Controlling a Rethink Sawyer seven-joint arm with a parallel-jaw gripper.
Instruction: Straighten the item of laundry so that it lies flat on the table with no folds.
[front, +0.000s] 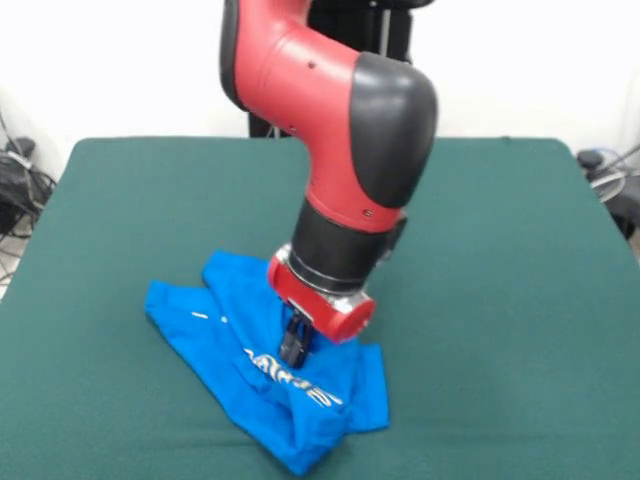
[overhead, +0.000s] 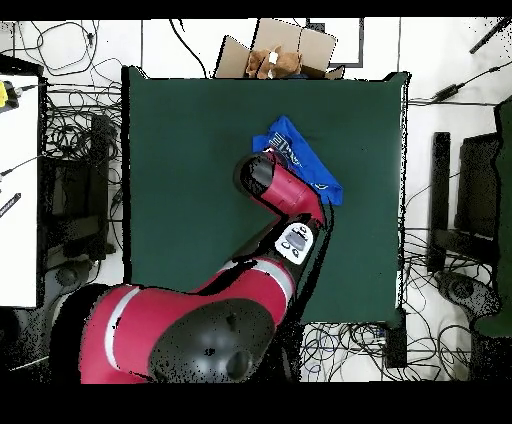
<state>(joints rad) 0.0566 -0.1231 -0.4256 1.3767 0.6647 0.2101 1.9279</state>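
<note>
The bright blue T-shirt (front: 270, 370) lies crumpled with folds on the dark green table (front: 500, 260), near its front middle in the front view. White lettering shows on its chest. My gripper (front: 293, 345) points down onto the middle of the shirt, its dark fingers pressed into the fabric just above the lettering. They are shut. In the overhead view the shirt (overhead: 300, 150) lies near the table's far edge (overhead: 200, 90), and the arm covers its lower left part; the gripper is hidden under the arm.
A cardboard box (overhead: 285, 50) stands just beyond the table's far edge in the overhead view. Cables and equipment lie on the floor around the table. The red arm (front: 340, 130) reaches over the table's middle.
</note>
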